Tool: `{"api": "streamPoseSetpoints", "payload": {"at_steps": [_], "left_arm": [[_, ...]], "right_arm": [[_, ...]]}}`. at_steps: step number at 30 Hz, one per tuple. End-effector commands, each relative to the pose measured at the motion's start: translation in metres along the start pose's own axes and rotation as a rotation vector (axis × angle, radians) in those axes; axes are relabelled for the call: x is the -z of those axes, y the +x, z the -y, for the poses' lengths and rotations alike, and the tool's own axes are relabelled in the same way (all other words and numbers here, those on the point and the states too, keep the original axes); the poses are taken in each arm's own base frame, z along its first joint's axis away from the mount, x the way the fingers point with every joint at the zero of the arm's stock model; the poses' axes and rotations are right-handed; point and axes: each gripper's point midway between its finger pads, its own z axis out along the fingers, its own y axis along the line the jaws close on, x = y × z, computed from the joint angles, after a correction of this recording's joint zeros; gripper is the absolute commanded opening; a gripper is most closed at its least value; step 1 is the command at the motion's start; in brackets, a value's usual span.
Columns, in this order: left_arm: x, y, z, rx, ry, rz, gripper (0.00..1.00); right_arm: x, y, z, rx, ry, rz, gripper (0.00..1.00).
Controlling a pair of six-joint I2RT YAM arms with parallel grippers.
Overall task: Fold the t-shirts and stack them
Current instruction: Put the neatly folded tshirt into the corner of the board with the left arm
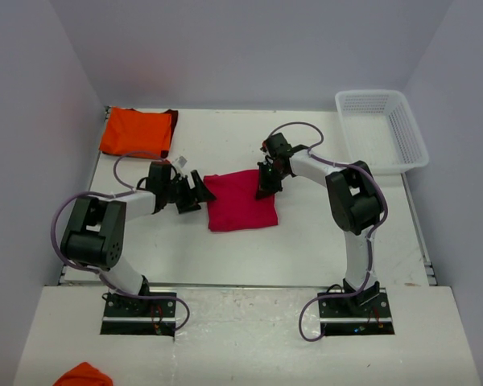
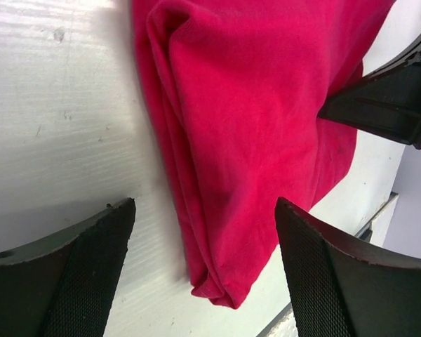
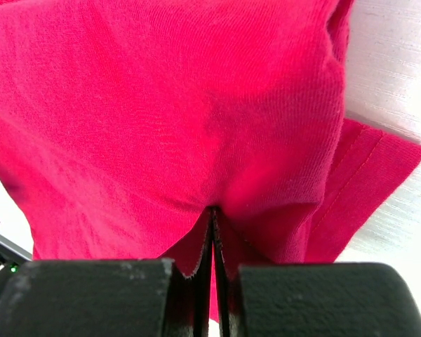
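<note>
Right gripper (image 1: 266, 185) pinches pink shirt (image 1: 240, 205) near the middle of its right side, fingers closed on cloth. Left gripper (image 1: 200, 191) open at its left edge.

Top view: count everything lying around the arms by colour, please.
Orange: 2, orange t-shirt and an orange lump at the near edge
Crimson-pink: 1, crimson-pink t-shirt
White: 1, white basket
Total: 4
</note>
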Motion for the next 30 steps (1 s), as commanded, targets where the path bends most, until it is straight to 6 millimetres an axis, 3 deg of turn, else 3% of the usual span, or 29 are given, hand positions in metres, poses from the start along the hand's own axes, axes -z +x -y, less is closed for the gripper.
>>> {"api": "streamPoseSetpoints", "payload": {"at_steps": [1, 11, 16, 19, 21, 22, 25, 27, 30], "left_arm": [[-0.013, 0.026, -0.040, 0.035, -0.125, -0.069, 0.84], [-0.056, 0.062, -0.021, 0.019, -0.089, -0.172, 0.82], [-0.072, 0.083, -0.021, 0.068, -0.058, -0.236, 0.75], [-0.073, 0.086, -0.026, 0.077, -0.061, -0.237, 0.66], [-0.073, 0.086, -0.025, 0.074, -0.058, -0.236, 0.47], [-0.072, 0.086, -0.025, 0.075, -0.060, -0.237, 0.28], [-0.070, 0.080, -0.024, 0.067, -0.066, -0.225, 0.07], [-0.067, 0.079, -0.027, 0.071, -0.077, -0.226, 0.00], [-0.059, 0.066, -0.027, 0.036, -0.098, -0.204, 0.00]], "right_arm": [[-0.003, 0.000, 0.003, -0.011, 0.018, -0.003, 0.00], [0.002, 0.000, -0.001, -0.025, -0.017, -0.002, 0.00], [0.001, 0.003, -0.002, -0.028, -0.035, -0.013, 0.00], [-0.001, 0.003, -0.001, -0.031, -0.033, -0.013, 0.00], [-0.002, 0.003, -0.001, -0.033, -0.034, -0.017, 0.00], [-0.003, 0.003, -0.001, -0.034, -0.037, -0.018, 0.00], [-0.004, 0.004, -0.002, -0.033, -0.039, -0.022, 0.00], [-0.004, 0.004, -0.001, -0.033, -0.036, -0.020, 0.00], [-0.003, 0.003, 0.000, -0.033, -0.033, -0.018, 0.00]]}}
